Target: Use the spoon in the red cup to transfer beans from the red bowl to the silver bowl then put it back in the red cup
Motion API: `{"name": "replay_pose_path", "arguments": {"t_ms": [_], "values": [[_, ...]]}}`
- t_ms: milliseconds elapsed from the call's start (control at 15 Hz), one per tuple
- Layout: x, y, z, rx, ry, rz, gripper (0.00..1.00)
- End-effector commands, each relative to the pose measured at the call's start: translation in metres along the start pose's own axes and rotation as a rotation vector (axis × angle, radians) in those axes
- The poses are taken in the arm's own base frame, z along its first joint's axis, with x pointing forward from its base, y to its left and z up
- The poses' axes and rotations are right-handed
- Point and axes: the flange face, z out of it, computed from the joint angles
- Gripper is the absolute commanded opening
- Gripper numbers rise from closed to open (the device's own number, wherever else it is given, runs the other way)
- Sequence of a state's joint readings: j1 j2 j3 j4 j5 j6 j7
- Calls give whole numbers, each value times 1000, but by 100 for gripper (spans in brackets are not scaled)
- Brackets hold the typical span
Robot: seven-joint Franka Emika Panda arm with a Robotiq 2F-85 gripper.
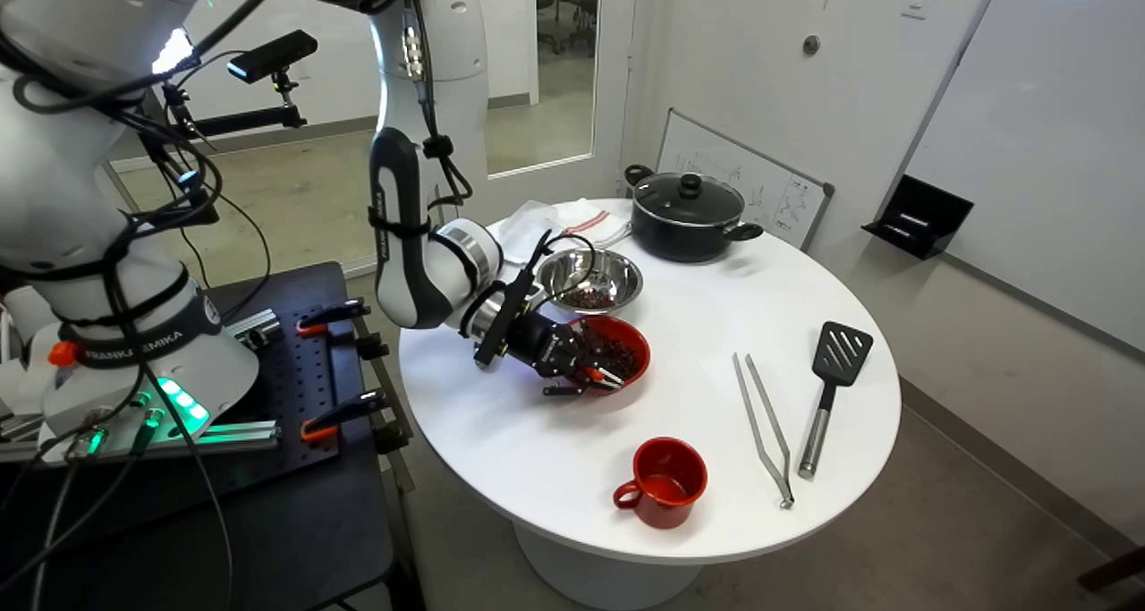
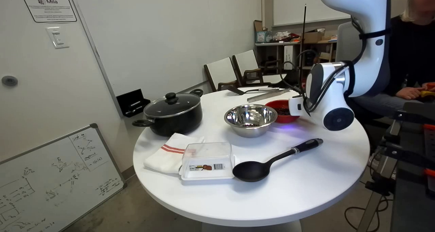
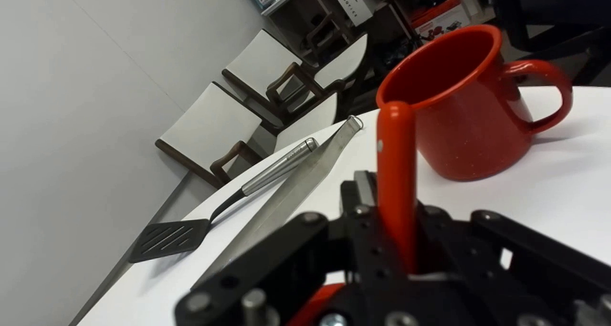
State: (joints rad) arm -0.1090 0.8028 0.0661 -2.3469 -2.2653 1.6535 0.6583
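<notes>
My gripper is low at the near side of the red bowl, shut on the red handle of the spoon. In the wrist view the handle rises upright between the fingers; the spoon's scooping end is hidden. Dark beans lie in the red bowl. Beside it stands the silver bowl, with a smaller patch of beans on its bottom. The red cup stands upright near the table edge, apart from the gripper; in the wrist view this cup appears behind the handle.
A black lidded pot stands at the back. Metal tongs and a black spatula lie beyond the bowls. A large black spoon, a clear plastic box and a folded cloth are near the silver bowl.
</notes>
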Motion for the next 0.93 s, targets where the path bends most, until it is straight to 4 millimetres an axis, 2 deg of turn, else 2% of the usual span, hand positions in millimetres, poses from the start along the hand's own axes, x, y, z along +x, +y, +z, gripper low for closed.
{"name": "replay_pose_path", "arguments": {"t_ms": [0,400,867], "values": [[-17,3,-14,-51,-6,33,2],[-27,4,-24,-70,-7,63,2],[-33,11,-27,-74,-8,69,2]]}}
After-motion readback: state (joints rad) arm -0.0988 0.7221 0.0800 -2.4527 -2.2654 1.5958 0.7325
